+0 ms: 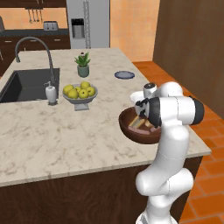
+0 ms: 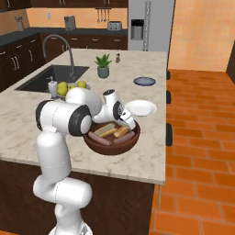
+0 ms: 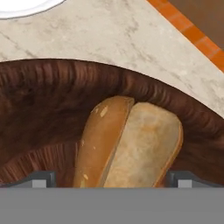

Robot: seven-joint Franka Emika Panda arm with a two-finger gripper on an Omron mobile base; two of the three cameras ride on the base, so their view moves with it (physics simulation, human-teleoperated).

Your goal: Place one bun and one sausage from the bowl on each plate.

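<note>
The dark wooden bowl [image 2: 94, 144] [image 1: 127, 129] [image 3: 52, 83] stands near the counter's right front edge. In it lie two tan buns [image 2: 104, 130] [image 2: 121, 132] and two pinkish sausages [image 2: 97, 137] [image 2: 125, 138]. My gripper [image 2: 127, 122] [image 3: 113, 178] hangs open just above the bowl, tilted down into it. In the hand view a bun [image 3: 131, 144] lies lengthwise between the two fingertips [image 3: 40, 178], not gripped. The white plate [image 2: 141, 108] [image 1: 136, 96] [image 3: 22, 6] sits just behind the bowl. The dark blue-grey plate [image 2: 144, 81] [image 1: 124, 75] lies farther back.
A grey pedestal bowl of yellow-green fruit [image 1: 80, 93] stands left of the wooden bowl, with a soap dispenser [image 1: 51, 92], a sink [image 1: 26, 83] and a tap beyond it. A potted plant [image 1: 83, 64] sits behind. The counter edge drops to an orange tiled floor [image 2: 197, 137] on the right.
</note>
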